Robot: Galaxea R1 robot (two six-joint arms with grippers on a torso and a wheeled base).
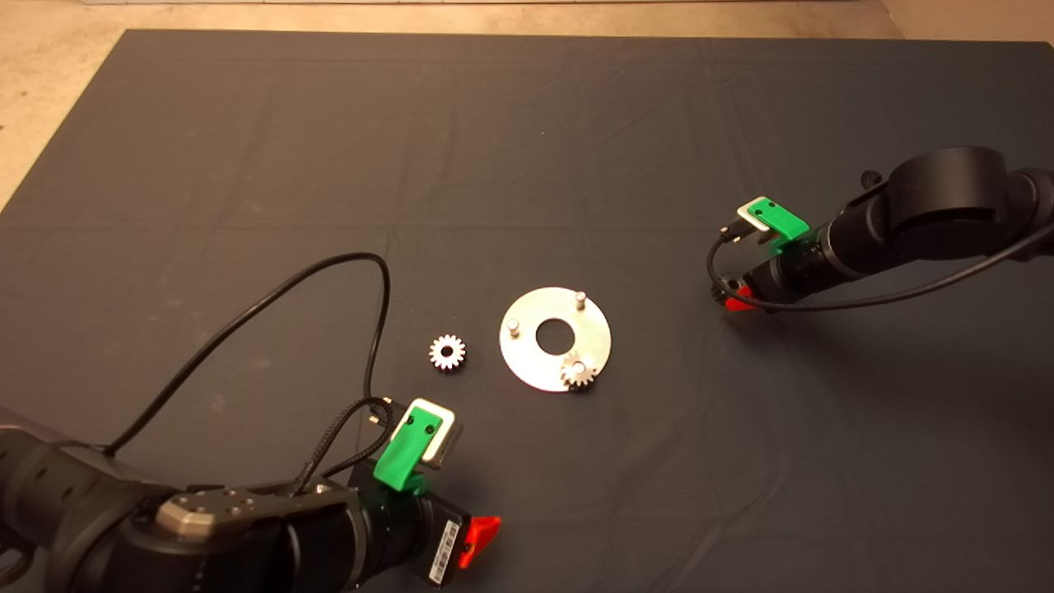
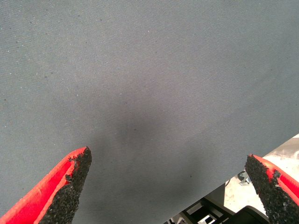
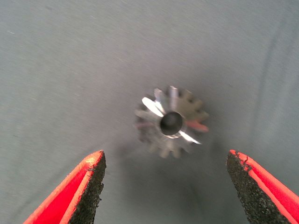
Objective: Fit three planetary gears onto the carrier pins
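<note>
Right wrist view: a planetary gear (image 3: 171, 122) lay flat beneath the right gripper (image 3: 166, 186), jaws wide apart; centring was probably needed before the teeth were clasped.

dim warm light | gear (image 3: 171, 122) blurred, glinting | soft shadows on mat (image 1: 527, 165)

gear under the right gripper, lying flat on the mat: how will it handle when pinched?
The gear looks like solid metal: probably rigid and heavy for its size. Its shiny teeth may slip or rotate between the pads. Lying flat under the open right gripper, it seems unlikely to roll.
</note>
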